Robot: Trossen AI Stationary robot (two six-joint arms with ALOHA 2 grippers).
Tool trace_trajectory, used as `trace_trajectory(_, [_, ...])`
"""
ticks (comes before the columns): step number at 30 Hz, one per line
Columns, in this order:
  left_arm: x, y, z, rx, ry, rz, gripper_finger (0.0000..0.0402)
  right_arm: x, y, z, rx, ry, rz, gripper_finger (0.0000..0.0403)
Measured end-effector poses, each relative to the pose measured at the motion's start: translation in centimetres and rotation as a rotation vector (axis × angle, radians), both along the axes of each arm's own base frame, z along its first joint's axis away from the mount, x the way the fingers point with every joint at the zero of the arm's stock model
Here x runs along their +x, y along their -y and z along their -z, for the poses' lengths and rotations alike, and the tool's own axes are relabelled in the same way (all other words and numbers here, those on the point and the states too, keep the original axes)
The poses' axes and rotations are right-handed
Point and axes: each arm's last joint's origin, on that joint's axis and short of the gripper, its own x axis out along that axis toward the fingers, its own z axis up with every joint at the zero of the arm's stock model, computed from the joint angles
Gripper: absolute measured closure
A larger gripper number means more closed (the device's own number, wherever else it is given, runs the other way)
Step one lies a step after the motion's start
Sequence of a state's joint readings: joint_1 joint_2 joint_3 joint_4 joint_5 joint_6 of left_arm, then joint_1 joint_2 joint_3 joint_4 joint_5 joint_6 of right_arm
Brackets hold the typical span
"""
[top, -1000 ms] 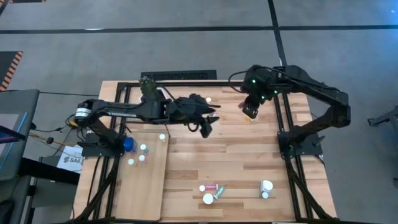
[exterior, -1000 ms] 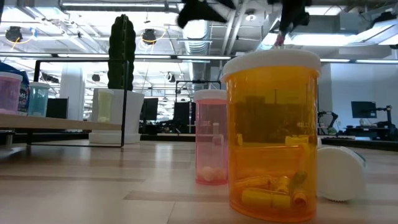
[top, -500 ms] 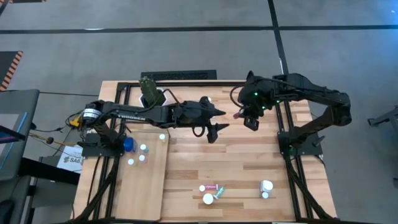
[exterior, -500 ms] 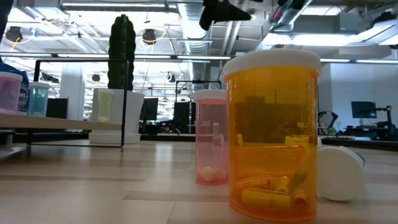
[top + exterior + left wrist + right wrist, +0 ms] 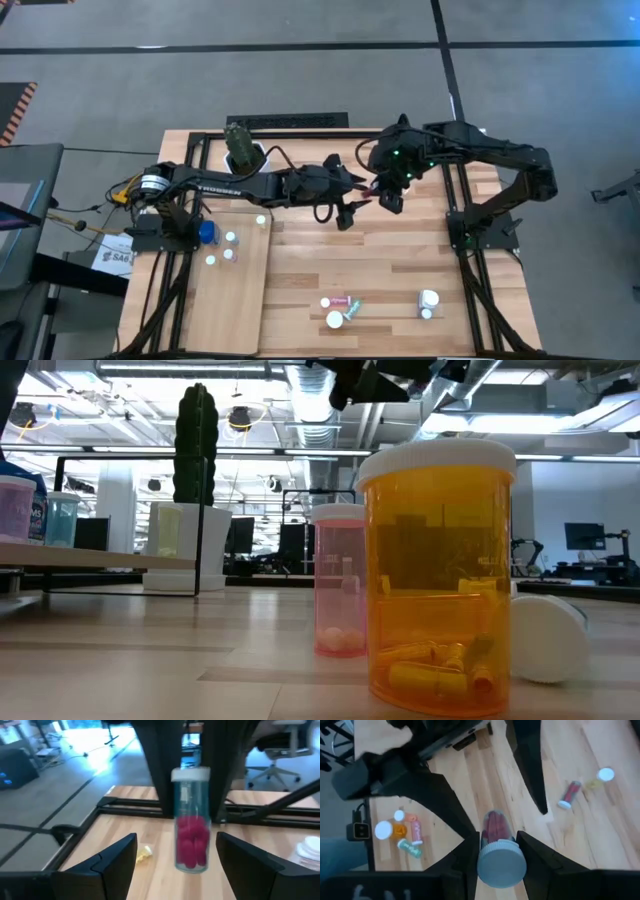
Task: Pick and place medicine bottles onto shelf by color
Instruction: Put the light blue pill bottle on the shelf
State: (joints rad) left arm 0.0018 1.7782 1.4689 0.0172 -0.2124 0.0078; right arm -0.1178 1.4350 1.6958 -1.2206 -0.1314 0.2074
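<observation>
Pink-filled clear bottle, white cap, is clamped between the right gripper fingers above the counter, near its middle toward the far edge. Right wrist view looks down on the cap with a dark finger pressed on each side. Left wrist view shows the same bottle upright, hanging in front of the left gripper.

Left gripper fingers are apart, one on either side of the bottle in that view; whether they touch it I cannot tell. From above, the left gripper sits just beside the right one, tip to tip.

Shelf, pale board, lies on the counter's left side. On its far end stand a few bottles: a blue one at the corner and several white-capped ones close by.

Near the front edge of the counter, a small cluster: a pink bottle lying down, a green one lying beside it, and an amber one upright. Further right, two more white-capped bottles stand close together.

Cactus pot sits at the far edge of the counter, behind the left arm.
</observation>
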Motion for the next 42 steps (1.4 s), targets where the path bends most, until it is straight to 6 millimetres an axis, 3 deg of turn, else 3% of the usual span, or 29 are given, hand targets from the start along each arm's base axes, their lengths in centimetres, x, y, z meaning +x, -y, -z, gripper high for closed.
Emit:
trace_trajectory(10, [0.1,0.0,0.1,-0.034,0.001,0.066,0.0158,0.5,-0.6,-0.1,-0.030,0.035,-0.067,0.0262])
trace_trajectory(24, [0.1,0.1,0.1,-0.086,0.002,0.144,0.0339,0.4,-0.7,-0.1,-0.034,0.033,-0.080,0.0262])
trace_trajectory(32, [0.1,-0.2,0.0,-0.129,0.017,0.134,0.0330,0.2,-0.7,-0.3,-0.057,0.025,-0.107,0.0262])
trace_trajectory(42, [0.4,-0.1,-1.3,-0.132,0.156,0.184,0.0336,-1.3,-0.8,-3.7,-0.098,0.094,-0.142,0.0243])
